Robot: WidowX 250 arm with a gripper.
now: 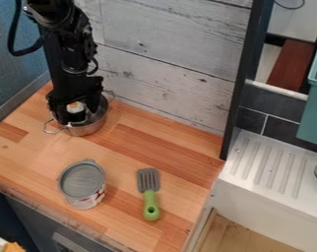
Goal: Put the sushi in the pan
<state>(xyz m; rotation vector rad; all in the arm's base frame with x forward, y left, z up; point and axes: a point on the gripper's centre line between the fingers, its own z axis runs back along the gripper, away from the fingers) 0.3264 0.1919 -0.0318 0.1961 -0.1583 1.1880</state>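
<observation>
At the far left a blue wall (15, 74) rises behind the bench (131, 142), and in the bottom corner lies something orange (14, 247), cut off by the edge. The black arm (69, 49) comes down from the upper left, a black cable (15, 37) looping out on its left side. Its pincer (77, 114) points down over the metal pan (89, 129), near the back of the bench. I cannot tell how far open the pincer is, or whether it has hold of the sushi. The sushi (75, 107), white with a touch of orange on top and dark lower down, shows right at the pincer, within the outline of the pan's rim; whether it touches the pan's bottom I cannot tell. The pan has a wire loop handle on each side.

Nearer the front stands an upright can (82, 184) with a grey top and a printed side. To its right, well apart from the pan, a spatula (148, 194) lies flat, grey blade toward the back and green handle toward the front. Pale planks (168, 59) line the wall behind. Past a dark post (233, 108) come a white ridged drainboard (266, 167) and, above it, a teal container (313, 113).
</observation>
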